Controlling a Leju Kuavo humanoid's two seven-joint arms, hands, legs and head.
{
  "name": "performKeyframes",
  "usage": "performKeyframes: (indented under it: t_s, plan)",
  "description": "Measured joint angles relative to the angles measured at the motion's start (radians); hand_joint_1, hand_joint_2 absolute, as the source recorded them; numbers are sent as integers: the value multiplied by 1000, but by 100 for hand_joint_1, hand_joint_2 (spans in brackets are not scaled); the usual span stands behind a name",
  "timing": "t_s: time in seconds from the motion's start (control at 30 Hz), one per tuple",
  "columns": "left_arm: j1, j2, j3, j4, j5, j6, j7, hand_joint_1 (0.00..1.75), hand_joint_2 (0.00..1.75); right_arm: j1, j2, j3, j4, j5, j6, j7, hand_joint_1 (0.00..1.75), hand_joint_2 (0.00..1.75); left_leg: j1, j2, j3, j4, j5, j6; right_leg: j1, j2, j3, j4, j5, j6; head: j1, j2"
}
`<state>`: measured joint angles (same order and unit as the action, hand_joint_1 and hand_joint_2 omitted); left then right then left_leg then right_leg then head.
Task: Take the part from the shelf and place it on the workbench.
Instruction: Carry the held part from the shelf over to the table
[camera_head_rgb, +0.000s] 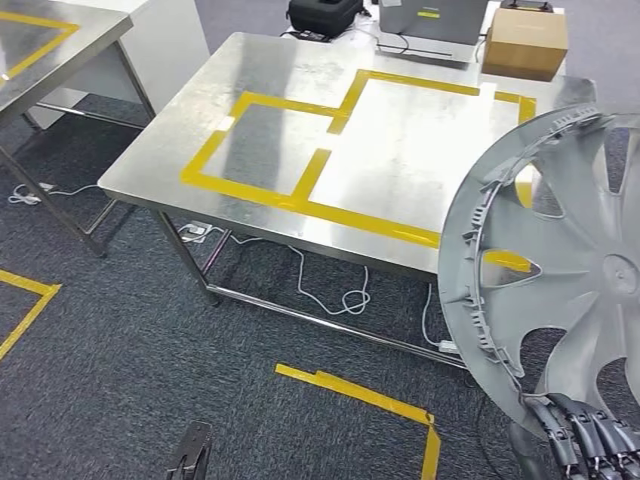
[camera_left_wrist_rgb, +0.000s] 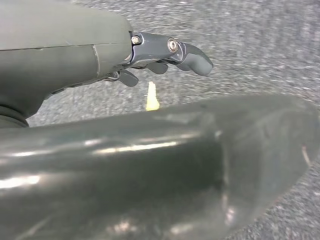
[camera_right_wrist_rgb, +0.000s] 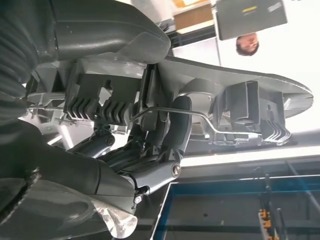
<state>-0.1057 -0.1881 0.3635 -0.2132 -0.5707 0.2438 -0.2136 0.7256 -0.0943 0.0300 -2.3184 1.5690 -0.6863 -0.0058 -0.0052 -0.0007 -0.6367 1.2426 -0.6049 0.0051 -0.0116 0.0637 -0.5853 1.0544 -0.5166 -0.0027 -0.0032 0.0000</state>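
The part is a large grey wheel cover (camera_head_rgb: 562, 260), held upright at the right of the head view, in front of the workbench's near right corner. My right hand (camera_head_rgb: 585, 435) grips its lower rim from below. In the right wrist view the dark fingers (camera_right_wrist_rgb: 177, 130) curl over the cover's ribbed inner rim (camera_right_wrist_rgb: 241, 100). The workbench (camera_head_rgb: 264, 65) is a steel table marked with yellow tape rectangles (camera_head_rgb: 302, 190). My left hand (camera_left_wrist_rgb: 166, 52) hangs over the carpet with its fingers apart and holds nothing.
A cardboard box (camera_head_rgb: 524, 42), a grey device (camera_head_rgb: 430, 25) and a black bag (camera_head_rgb: 324, 12) sit along the workbench's far edge. A second steel table (camera_head_rgb: 45, 50) stands at the left. Cables (camera_head_rgb: 340, 295) lie under the bench, yellow tape (camera_head_rgb: 362, 395) on the carpet.
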Motion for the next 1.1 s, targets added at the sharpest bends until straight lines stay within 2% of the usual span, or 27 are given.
performKeyframes:
  t_s: [0.03, 0.1, 0.13, 0.2, 0.23, 0.27, 0.33, 0.37, 0.4, 0.43, 0.47, 0.53, 0.6, 0.63, 0.73, 0.77, 0.83, 0.9, 0.93, 0.97, 1.0, 1.07, 1.1]
  plan:
    - [0, 1, 0, 0, 0, 0, 0, 0, 0, 0, 0, 0, 0, 0, 0, 0, 175, 175, 0, -20, 17, -62, 48, 8, -1, 12, 4, -1, -2, 1, 1, 0]
    - [-1, 3, 0, 0, 0, 1, 0, 0, 0, -3, 0, 0, 0, 0, 0, 1, 175, 175, -3, -65, 42, -158, 95, 26, -4, 35, 5, -2, -2, 7, 2, 0]
    - [0, 3, 0, 0, 0, 1, 0, 0, 0, -4, -1, 0, 0, 0, 0, 2, 175, 175, -5, -78, 47, -176, 99, 31, -8, 46, 2, -4, -2, 13, 3, 0]
    - [-1, 2, 0, 0, 0, 4, 1, 0, 0, -3, -1, 1, 0, 0, 0, 2, 175, 175, -7, -67, 54, -198, 106, 35, -12, 67, -2, -11, 1, 28, 1, 0]
    - [-3, 2, 0, 0, 0, 5, 1, 0, 0, -1, -1, 1, 1, 0, 0, 3, 175, 175, -5, -57, 60, -209, 113, 35, -11, 57, -4, -11, 0, 34, 1, 0]
    - [-6, 0, 0, 0, 0, 6, 1, 0, 0, 0, -2, 1, 1, 0, 0, 3, 175, 175, -2, -46, 66, -222, 119, 37, -9, 34, -13, 1, -11, 38, 3, 0]
    - [-9, -2, 0, 0, 0, 7, 2, 0, 0, -4, -7, 2, 2, 0, 0, 2, 175, 175, 0, -27, 73, -238, 127, 40, -7, -31, -53, 82, -62, 44, 7, 0]
    - [-7, -3, 0, 0, 0, 7, 2, 0, 0, -6, -10, 3, 3, 0, 0, 1, 175, 175, 0, -18, 73, -239, 127, 41, -8, -49, -83, 143, -94, 48, 9, 0]
    - [-5, -3, 0, 0, 0, 7, 3, 0, 0, -6, -12, 3, 4, 0, 0, 1, 175, 175, 0, -9, 72, -239, 127, 42, -9, -56, -107, 196, -115, 51, 9, 0]
    - [-4, -3, 0, 0, 0, 8, 4, 0, 0, -4, -13, 3, 6, 0, 1, 0, 175, 175, -1, -2, 71, -239, 127, 41, -9, -58, -117, 221, -119, 54, 8, 0]
    - [-3, -4, 0, 0, 0, 8, 4, 0, 0, -2, -14, 4, 8, 0, 1, 1, 175, 175, -1, 3, 71, -239, 127, 41, -9, -60, -108, 213, -105, 56, 9, 0]
    - [-5, -4, 0, 0, 0, 9, 4, 0, 0, 3, -16, 5, 10, 0, 2, 2, 175, 175, -1, 8, 72, -237, 126, 38, -9, -65, -35, 95, -47, 55, 9, 0]
    - [-6, -5, 1, 0, 0, 10, 4, 0, 0, 6, -17, 5, 11, 0, 2, 3, 175, 175, -5, 9, 72, -231, 122, 29, -7, -70, 33, -20, -16, 46, 8, 0]
    - [-6, -5, 1, 0, 0, 11, 4, 0, 0, 7, -17, 6, 11, 0, 2, 3, 175, 175, -7, 9, 72, -228, 120, 24, -5, -70, 45, -43, -15, 41, 7, 0]
    - [-6, -5, 1, 0, 2, 11, 2, 0, 0, 12, -18, 6, 11, 0, 2, 3, 175, 175, -5, 8, 72, -223, 115, 6, -4, -67, 52, -52, -13, 22, 7, 0]
    - [-6, -5, 1, 0, 3, 11, 2, 0, 0, 13, -18, 6, 11, 0, 2, 3, 175, 175, -4, 8, 67, -207, 103, 0, -6, -67, 56, -54, -10, 16, 5, 0]
    - [-5, -5, 2, 0, 5, 11, 0, 0, 0, 13, -18, 6, 11, 0, 3, 3, 175, 175, 1, 5, 29, -116, 49, -12, -9, -67, 61, -55, -7, 9, 1, 0]
    - [-4, -5, 3, 0, 5, 10, 0, 0, 0, 13, -18, 6, 12, 0, 3, 3, 175, 175, 5, 5, -33, 17, -9, -19, -9, -66, 62, -55, -8, 6, -1, 0]
    - [-3, -5, 3, 0, 5, 10, 0, 0, 0, 13, -18, 6, 13, 0, 3, 2, 175, 175, 6, 5, -54, 56, -16, -20, -9, -65, 64, -54, -10, 6, -1, 0]
    - [-3, -4, 3, 0, 5, 10, 0, 0, 0, 13, -18, 6, 14, 0, 3, 2, 175, 175, 6, 5, -59, 59, -1, -20, -8, -63, 67, -54, -13, 6, -1, 0]
    - [-3, -4, 3, 0, 5, 10, 0, 0, 0, 13, -18, 6, 14, 0, 3, 2, 175, 175, 6, 5, -46, 22, 32, -16, -8, -61, 71, -54, -16, 8, -1, 0]
    - [-3, -3, 3, 0, 5, 12, -1, 0, 0, 13, -18, 6, 14, 0, 4, 2, 175, 175, 3, 2, 12, -111, 107, -2, -8, -59, 79, -55, -26, 13, -1, 0]
    - [-4, -2, 4, 0, 4, 13, -2, 0, 0, 13, -18, 6, 15, 0, 4, 2, 175, 175, 0, 1, 38, -168, 124, 7, -7, -57, 81, -56, -31, 18, -1, 0]
